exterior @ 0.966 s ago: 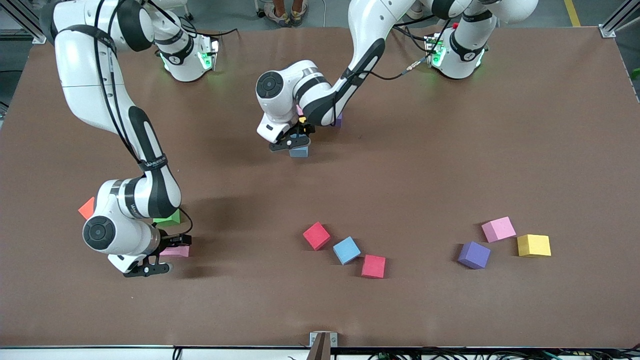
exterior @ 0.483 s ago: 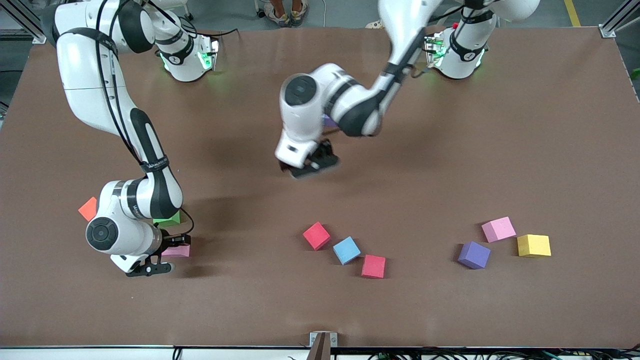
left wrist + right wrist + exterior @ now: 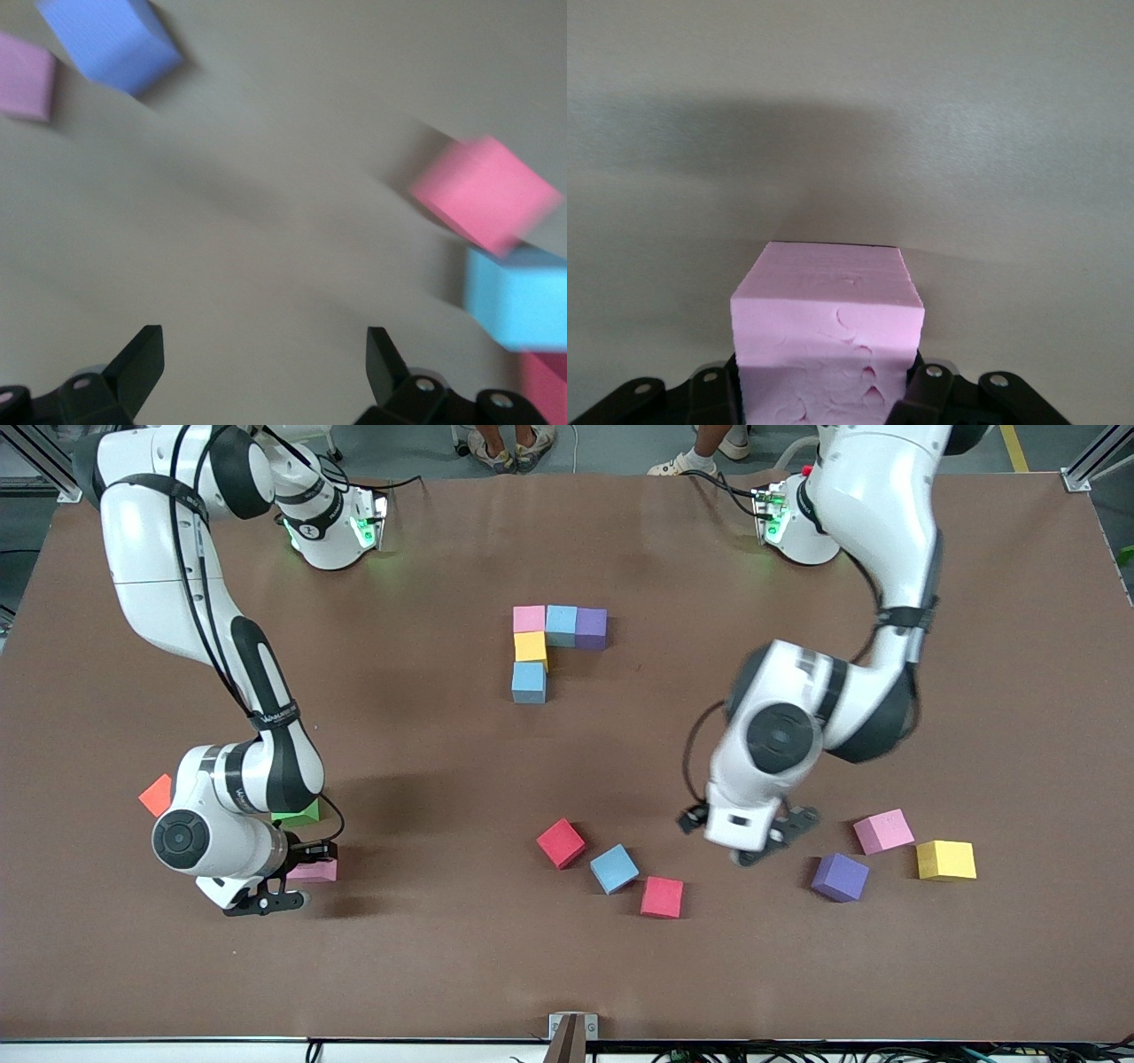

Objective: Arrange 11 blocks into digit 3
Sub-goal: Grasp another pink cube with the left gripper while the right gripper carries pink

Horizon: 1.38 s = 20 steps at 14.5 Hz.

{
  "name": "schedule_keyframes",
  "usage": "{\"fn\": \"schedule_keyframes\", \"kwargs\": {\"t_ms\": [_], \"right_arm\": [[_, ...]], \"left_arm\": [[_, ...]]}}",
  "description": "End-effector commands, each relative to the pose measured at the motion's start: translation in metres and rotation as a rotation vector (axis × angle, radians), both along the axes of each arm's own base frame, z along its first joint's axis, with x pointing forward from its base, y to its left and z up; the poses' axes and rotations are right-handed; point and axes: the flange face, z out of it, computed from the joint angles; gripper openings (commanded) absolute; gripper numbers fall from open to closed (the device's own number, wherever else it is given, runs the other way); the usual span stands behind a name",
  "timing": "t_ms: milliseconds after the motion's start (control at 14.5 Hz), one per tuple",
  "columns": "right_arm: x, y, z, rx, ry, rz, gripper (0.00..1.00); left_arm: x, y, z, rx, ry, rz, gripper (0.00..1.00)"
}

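Between right hand (image 3: pixel 824 403) fingers: pink block (image 3: pixel 828 332), gripped, on table.

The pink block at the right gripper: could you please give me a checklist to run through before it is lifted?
1. Right gripper has a finger on each side of the pink block: ok.
2. Block sits square between the fingers in the right wrist view: ok.
3. Grip firm enough to lift: cannot tell.
4. Green block lies apart from the pink block: ok.
5. Left gripper is open and empty over the table beside the purple block, away from the right arm: ok.
6. Started figure of five touching blocks has no arm over it: ok.
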Motion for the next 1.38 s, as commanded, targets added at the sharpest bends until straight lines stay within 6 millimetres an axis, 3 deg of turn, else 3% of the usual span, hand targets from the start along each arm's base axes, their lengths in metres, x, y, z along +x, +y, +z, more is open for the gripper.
{"fn": "schedule_keyframes", "kwargs": {"t_ms": [0,207,414,483,621,759,1035,1311], "right_arm": [[0.005,0.025,0.015,0.017,-0.022,0.03,0.37],[-0.003,0.084,0.043,0.021,-0.024,0.021,0.34],[-0.025,0.164,0.064,0.029,0.011,-0.024,0.33],[-0.032,0.187,0.066,0.043,0.02,-0.049,0.33],[-0.051,0.232,0.065,0.097,0.051,-0.081,0.33],[-0.077,0.28,0.061,0.106,0.075,-0.025,0.33],[-0.123,0.333,0.059,0.063,0.132,-0.051,0.33],[-0.19,0.374,0.048,0.01,0.161,-0.003,0.33]], "left_arm": [[0.011,0.089,-0.004,0.003,0.05,-0.083,1.0],[0.023,0.191,-0.033,0.031,0.035,-0.172,1.0],[0.012,0.264,-0.071,0.018,-0.038,-0.22,1.0],[0.008,0.278,-0.082,0.018,-0.058,-0.22,1.0],[0.004,0.288,-0.097,0.015,-0.067,-0.214,1.0],[-0.001,0.287,-0.105,0.002,-0.076,-0.216,1.0],[0.001,0.284,-0.109,-0.066,-0.112,-0.189,1.0],[0.003,0.285,-0.109,-0.082,-0.117,-0.213,1.0]]}}
